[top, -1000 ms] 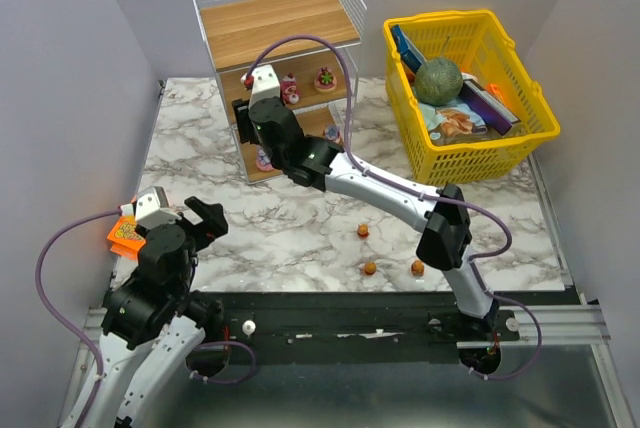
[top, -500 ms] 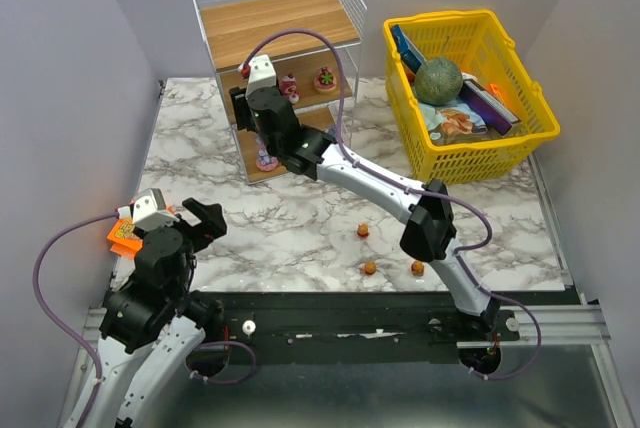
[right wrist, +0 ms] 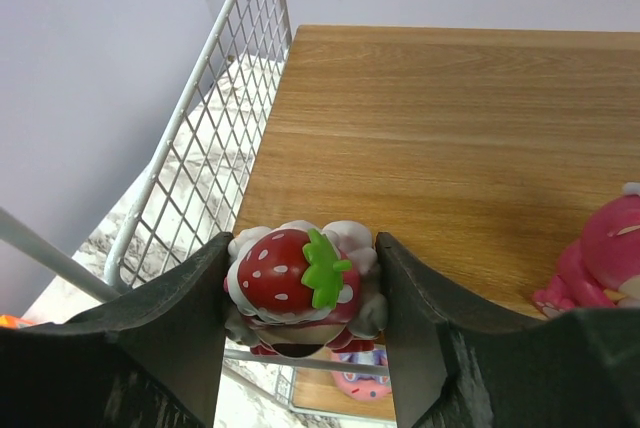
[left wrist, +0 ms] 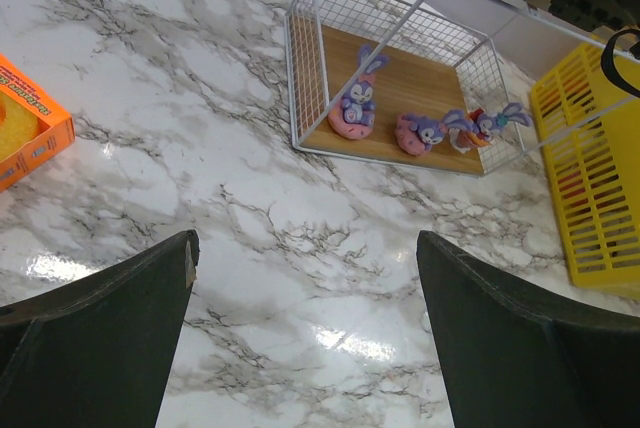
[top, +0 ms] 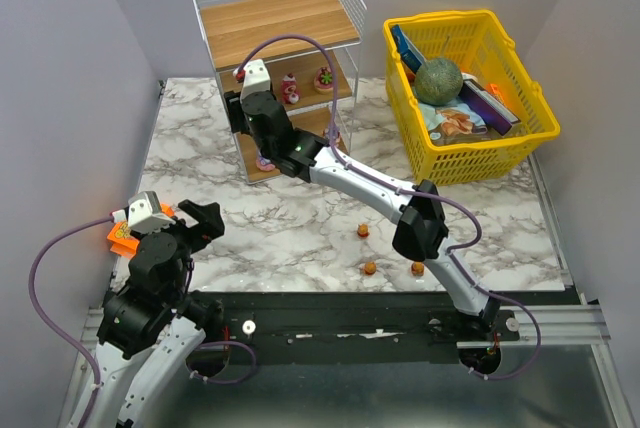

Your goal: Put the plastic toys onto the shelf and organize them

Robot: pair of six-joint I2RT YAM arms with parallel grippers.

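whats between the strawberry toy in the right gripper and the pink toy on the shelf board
Only bare wooden board; the right wrist view shows the strawberry toy, held in the right gripper, and the pink toy apart.

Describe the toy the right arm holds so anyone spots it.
Find the white wire shelf; at its middle board's left end, the right end effector grips a toy. Unlike the pink toy beside it, it's topped by a green-leafed red strawberry.

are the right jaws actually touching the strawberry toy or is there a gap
Touching. The right wrist view shows the strawberry toy wedged in the right gripper, with both jaws pressed against its sides and no gap visible.
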